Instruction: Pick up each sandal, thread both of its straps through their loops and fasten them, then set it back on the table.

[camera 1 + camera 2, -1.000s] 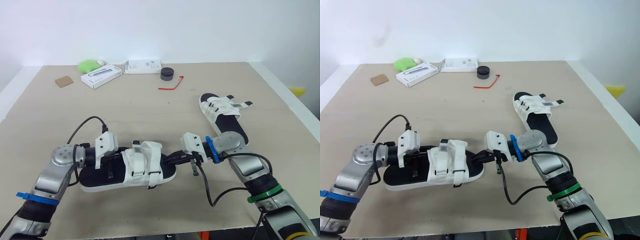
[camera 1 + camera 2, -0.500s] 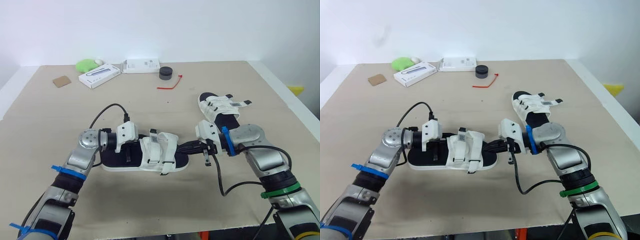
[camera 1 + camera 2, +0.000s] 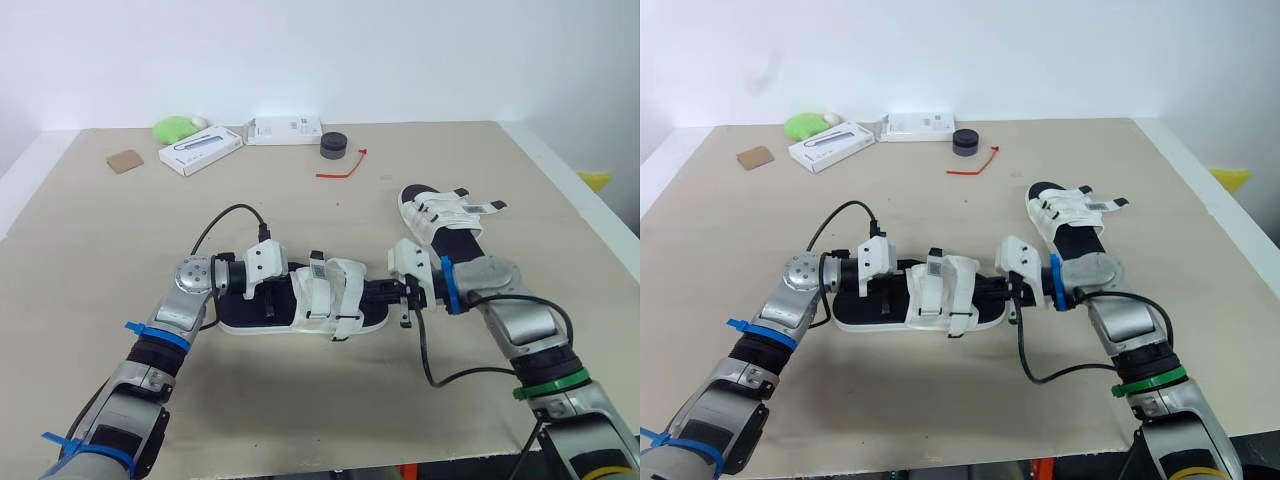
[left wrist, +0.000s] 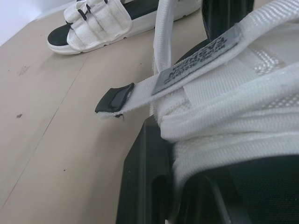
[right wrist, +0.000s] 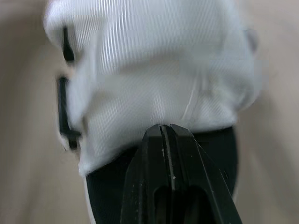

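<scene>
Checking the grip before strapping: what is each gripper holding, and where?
Both hold the near sandal: left gripper on the edge of its white upper near the middle, right gripper at the robot's-right end.

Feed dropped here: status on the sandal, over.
Left gripper near the middle of near sandal, right gripper shut at one end. One strap tip sticks out free. Second sandal lies apart.

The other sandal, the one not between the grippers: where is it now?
In the head views the other sandal lies on the table on the robot's right, just beyond the right gripper and nearer than the red tie.
</scene>
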`<state>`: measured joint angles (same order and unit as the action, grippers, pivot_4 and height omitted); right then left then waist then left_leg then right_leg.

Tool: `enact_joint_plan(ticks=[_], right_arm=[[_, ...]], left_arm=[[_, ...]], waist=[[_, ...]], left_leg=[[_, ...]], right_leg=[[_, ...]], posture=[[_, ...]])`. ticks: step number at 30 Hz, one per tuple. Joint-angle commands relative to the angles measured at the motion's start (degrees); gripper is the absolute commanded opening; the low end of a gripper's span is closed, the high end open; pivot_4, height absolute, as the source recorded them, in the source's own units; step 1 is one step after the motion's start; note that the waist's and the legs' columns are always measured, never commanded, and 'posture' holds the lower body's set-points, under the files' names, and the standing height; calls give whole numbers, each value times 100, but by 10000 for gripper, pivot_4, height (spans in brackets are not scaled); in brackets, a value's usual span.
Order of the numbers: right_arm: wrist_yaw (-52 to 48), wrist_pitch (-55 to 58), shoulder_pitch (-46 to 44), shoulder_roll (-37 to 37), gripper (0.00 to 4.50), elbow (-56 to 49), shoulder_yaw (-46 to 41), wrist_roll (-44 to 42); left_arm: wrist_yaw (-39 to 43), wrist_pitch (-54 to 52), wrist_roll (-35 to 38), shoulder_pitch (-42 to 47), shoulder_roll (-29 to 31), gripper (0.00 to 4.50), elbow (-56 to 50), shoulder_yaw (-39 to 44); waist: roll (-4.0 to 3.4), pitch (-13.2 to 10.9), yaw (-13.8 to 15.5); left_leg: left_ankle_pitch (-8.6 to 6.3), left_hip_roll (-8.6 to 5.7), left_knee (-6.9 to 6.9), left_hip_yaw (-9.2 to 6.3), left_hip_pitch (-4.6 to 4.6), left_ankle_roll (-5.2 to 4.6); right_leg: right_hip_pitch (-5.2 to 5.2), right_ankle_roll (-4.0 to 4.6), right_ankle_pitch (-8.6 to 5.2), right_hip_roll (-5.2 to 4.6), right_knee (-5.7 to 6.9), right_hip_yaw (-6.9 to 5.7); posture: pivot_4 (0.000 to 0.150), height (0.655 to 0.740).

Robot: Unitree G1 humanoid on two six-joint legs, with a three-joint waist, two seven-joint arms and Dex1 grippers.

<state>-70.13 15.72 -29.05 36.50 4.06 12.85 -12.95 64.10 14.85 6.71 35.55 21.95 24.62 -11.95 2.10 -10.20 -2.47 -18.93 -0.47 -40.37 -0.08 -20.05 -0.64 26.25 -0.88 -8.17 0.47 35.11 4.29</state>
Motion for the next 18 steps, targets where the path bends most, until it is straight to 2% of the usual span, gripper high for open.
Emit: enact_joint_plan(ticks=[1,8,18], right_arm=[[-2,-128,57,32,0,1,-36,50],[11,24,-159,76,0,-75,-233,-139],[180,-245,277,-179,0,-16,105,142]], left_arm=[[-18,63,4,-18,86,240,-217,50],[-21,44,-5,-75,127,240,-301,30],[58,-262,-36,-173,216,240,-606,-94]], waist=[[-1,1,-3],[-1,1,-4],[2,3,-14]], left_leg=[[0,0,0,5,-1,0],[0,2,-2,2,-2,0],[0,6,-2,4,-4,0]], right_leg=[[1,0,1,-1,2,3],[1,1,1,3,2,2],[-3,3,2,6,3,1]], posture=[[1500,7400],[1500,7400],[1500,7400]])
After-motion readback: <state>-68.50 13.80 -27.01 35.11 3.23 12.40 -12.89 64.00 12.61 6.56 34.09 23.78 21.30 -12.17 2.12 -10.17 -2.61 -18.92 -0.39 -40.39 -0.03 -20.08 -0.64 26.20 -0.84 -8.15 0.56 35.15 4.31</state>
